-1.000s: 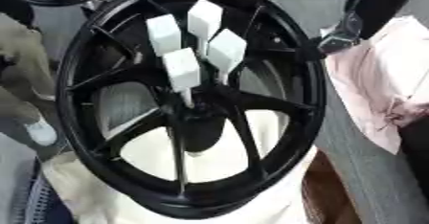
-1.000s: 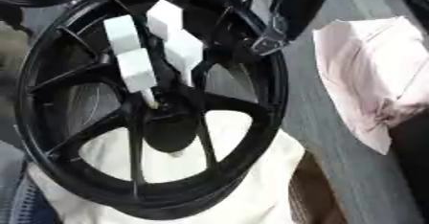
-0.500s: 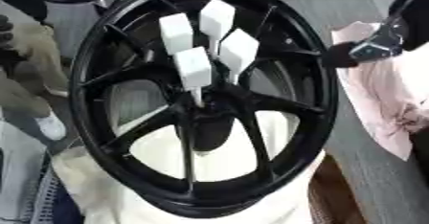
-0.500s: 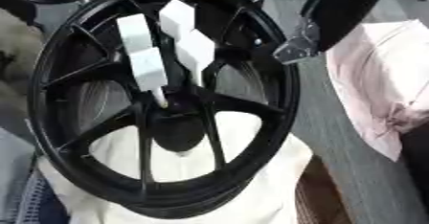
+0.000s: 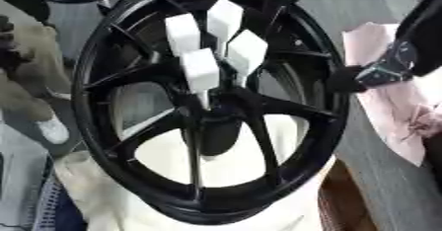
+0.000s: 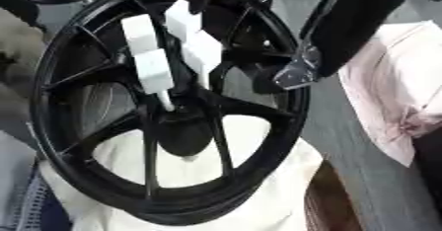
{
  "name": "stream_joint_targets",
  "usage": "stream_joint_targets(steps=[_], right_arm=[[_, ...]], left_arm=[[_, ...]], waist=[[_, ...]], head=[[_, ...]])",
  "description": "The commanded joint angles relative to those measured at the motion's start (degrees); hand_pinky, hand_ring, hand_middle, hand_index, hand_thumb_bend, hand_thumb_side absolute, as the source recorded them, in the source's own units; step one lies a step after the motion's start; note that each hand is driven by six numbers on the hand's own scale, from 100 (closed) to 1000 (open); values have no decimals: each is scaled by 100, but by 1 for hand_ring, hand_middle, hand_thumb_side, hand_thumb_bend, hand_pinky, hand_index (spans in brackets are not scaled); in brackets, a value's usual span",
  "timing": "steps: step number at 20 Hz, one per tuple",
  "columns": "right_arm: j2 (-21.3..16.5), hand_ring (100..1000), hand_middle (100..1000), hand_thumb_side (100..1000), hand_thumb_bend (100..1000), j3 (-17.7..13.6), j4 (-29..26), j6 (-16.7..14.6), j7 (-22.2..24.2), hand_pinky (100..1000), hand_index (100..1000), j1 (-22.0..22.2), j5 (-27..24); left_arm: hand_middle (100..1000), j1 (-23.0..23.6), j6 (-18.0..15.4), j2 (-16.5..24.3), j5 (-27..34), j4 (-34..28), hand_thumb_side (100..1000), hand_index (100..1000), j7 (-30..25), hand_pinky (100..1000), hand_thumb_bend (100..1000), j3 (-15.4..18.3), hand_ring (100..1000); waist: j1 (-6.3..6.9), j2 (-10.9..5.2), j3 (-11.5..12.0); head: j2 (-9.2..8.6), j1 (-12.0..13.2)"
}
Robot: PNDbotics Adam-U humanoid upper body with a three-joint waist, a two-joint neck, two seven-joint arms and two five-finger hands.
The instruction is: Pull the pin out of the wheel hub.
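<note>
Right hand: my right hand (image 6: 298, 72) comes in from the upper right on a black arm and hangs over the right side of the wheel's rim. I see a dark, silver-edged tip but cannot tell whether its fingers are straight or curled. It holds nothing that I can make out.
Left hand: it shows in neither view.
Wheel hub: a black spoked wheel hub (image 5: 129, 79) fills most of the picture, lying face up and tilted, with thin paired spokes running from the centre to a broad rim.
Pins: four pins with white block-shaped heads (image 5: 200, 69) stand clustered at the centre of the wheel, close together, their thin stems going down toward the middle. The nearest block stands lowest, with its pale stem visible below it. One dark finger of my right hand reaches in at the far block.
White cloth: a white cloth (image 5: 216, 163) lies under the near half of the wheel and shows through the gaps between the spokes.
Pink cloth: a pink cloth (image 6: 393, 101) lies crumpled to the right of the wheel, on a grey worktop (image 6: 349, 175).
</note>
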Motion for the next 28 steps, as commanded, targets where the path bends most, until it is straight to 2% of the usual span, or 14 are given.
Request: stream_joint_targets(steps=[1,8,28], right_arm=[[11,775,808,203,467,-3,-55,147,-70,814,855,-117,132],[166,784,808,182,426,90,32,203,-280,824,850,-134,430],[548,775,787,144,366,381,808,-320,-860,824,824,121,1128]], left_arm=[[590,-75,-9,127,-4,-92,779,745,-22,747,503,6,687],[590,-75,-13,124,-4,-88,780,745,-41,747,502,-9,687],[592,-101,-26,94,-1,-90,782,746,-81,747,498,-39,691]], waist=[[16,-88,11],[34,-82,13],[99,-31,50]], head=[[-41,-39],[-44,-77],[-136,-124]])
